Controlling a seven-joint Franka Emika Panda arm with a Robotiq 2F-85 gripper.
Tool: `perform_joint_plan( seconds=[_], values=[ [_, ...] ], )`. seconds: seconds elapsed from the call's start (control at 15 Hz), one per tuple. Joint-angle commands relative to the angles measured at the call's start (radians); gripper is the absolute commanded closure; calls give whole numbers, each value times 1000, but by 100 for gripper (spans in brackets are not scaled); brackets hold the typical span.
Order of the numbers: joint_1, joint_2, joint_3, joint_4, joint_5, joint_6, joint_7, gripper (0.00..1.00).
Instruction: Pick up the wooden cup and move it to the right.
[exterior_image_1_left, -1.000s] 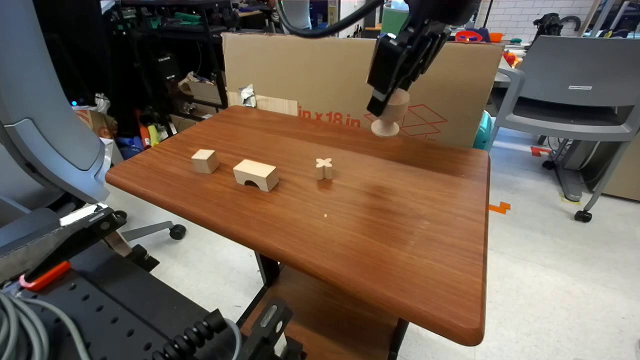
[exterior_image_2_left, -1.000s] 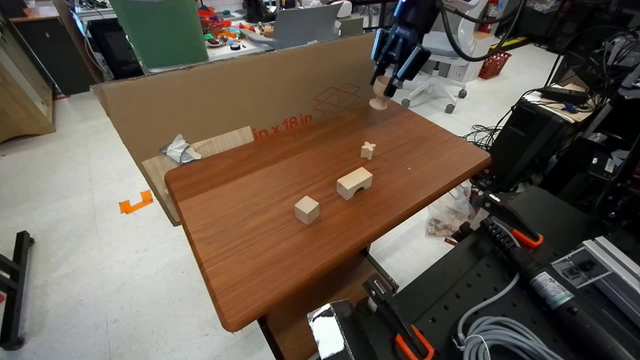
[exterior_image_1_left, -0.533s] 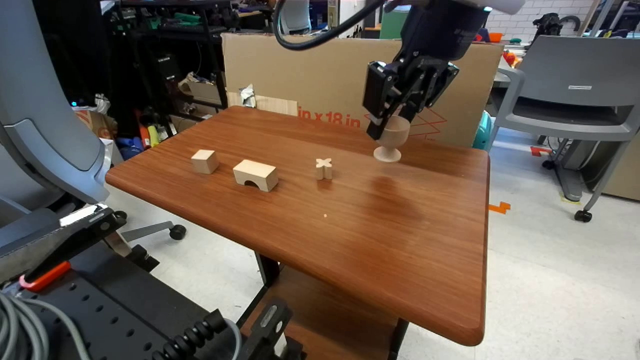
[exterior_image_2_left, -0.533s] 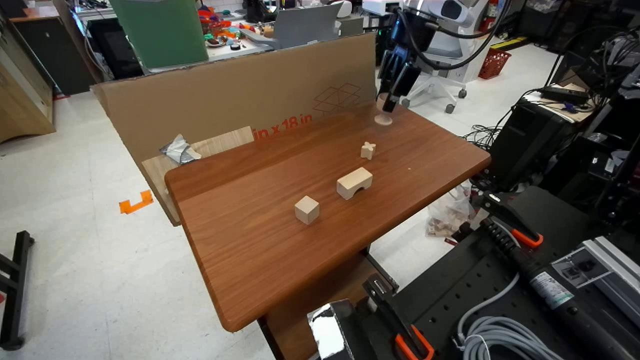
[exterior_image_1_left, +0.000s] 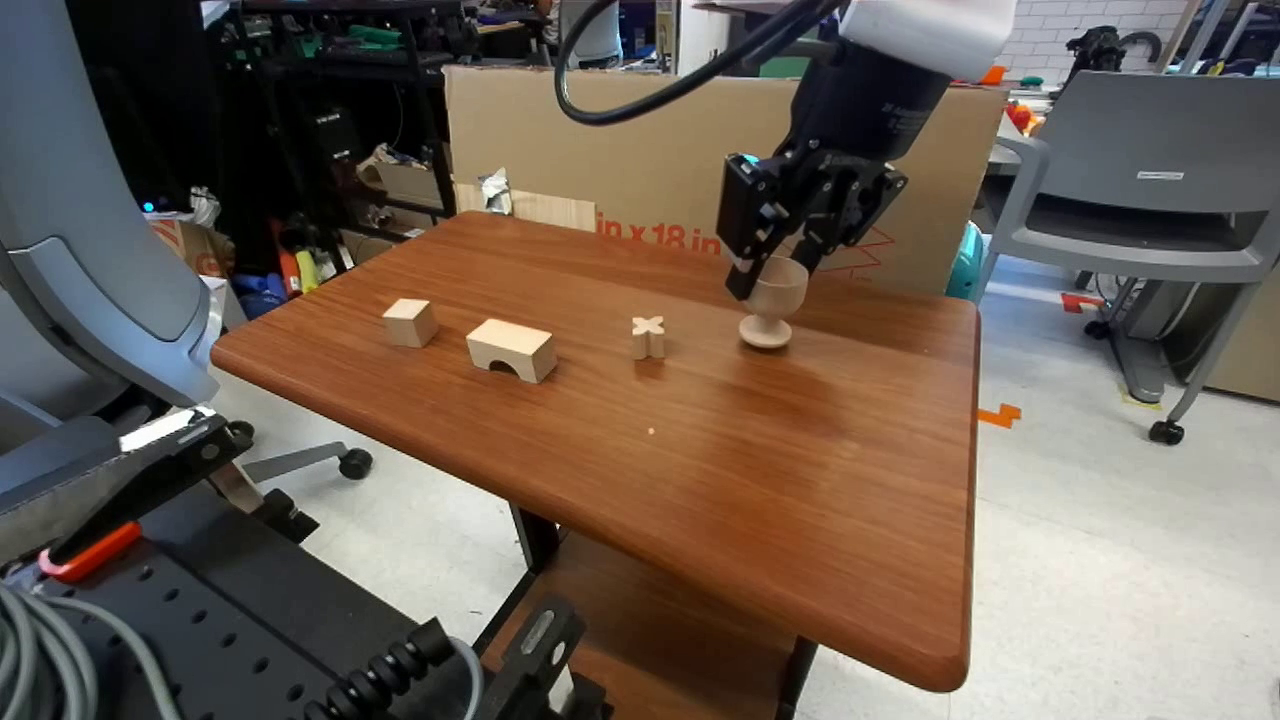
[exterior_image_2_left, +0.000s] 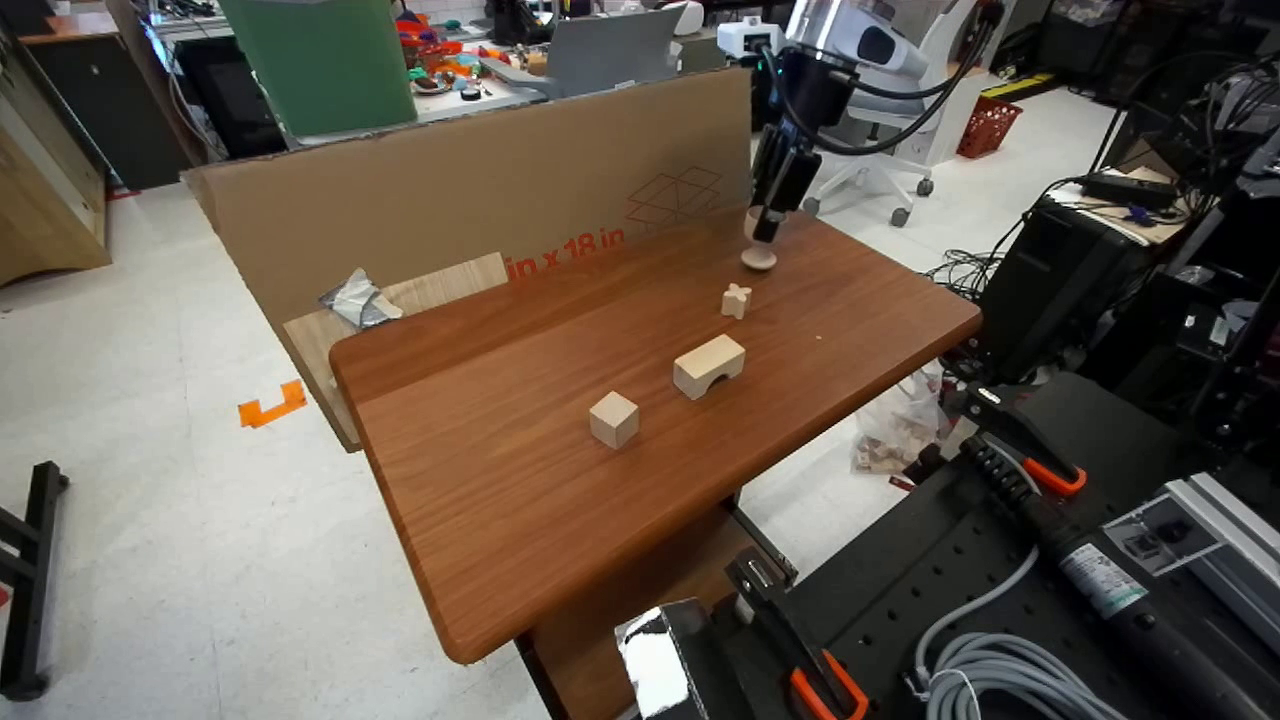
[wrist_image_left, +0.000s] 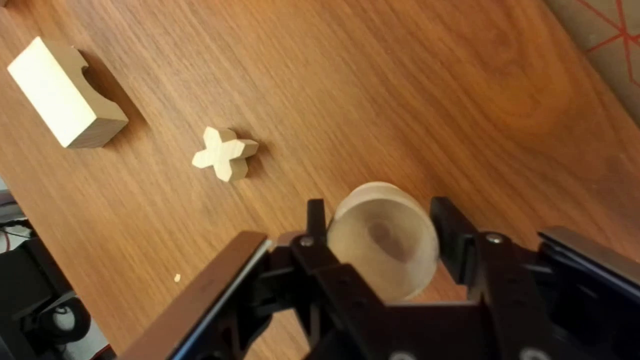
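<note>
The light-tan wooden cup (exterior_image_1_left: 776, 292) is a goblet shape with a wide bowl over a round foot. It is near the back of the brown table, close to upright with a slight lean. My gripper (exterior_image_1_left: 772, 274) is shut on its bowl, with one black finger on each side. In an exterior view the cup's foot (exterior_image_2_left: 758, 259) shows below the fingers, which hide part of the bowl. I cannot tell whether the foot touches the table. In the wrist view I look down into the cup's open bowl (wrist_image_left: 382, 250) between the fingertips (wrist_image_left: 377, 220).
A small cross-shaped wooden piece (exterior_image_1_left: 648, 338) stands beside the cup. An arched wooden block (exterior_image_1_left: 512, 350) and a wooden cube (exterior_image_1_left: 410, 323) lie farther along the table (exterior_image_1_left: 800, 520). A cardboard panel (exterior_image_1_left: 640, 150) stands upright along the back edge.
My gripper has come down with the cup in it, from high by the cardboard to about table level. In the last half second it also shifted slightly toward the cross-shaped piece. The blocks stayed put.
</note>
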Motion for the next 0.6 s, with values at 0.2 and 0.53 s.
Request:
perform_joint_plan(
  seconds=[0.2, 0.53],
  values=[
    [1, 43, 2, 59, -36, -6, 70, 21],
    [8, -26, 33, 15, -62, 28, -14, 0]
  ],
)
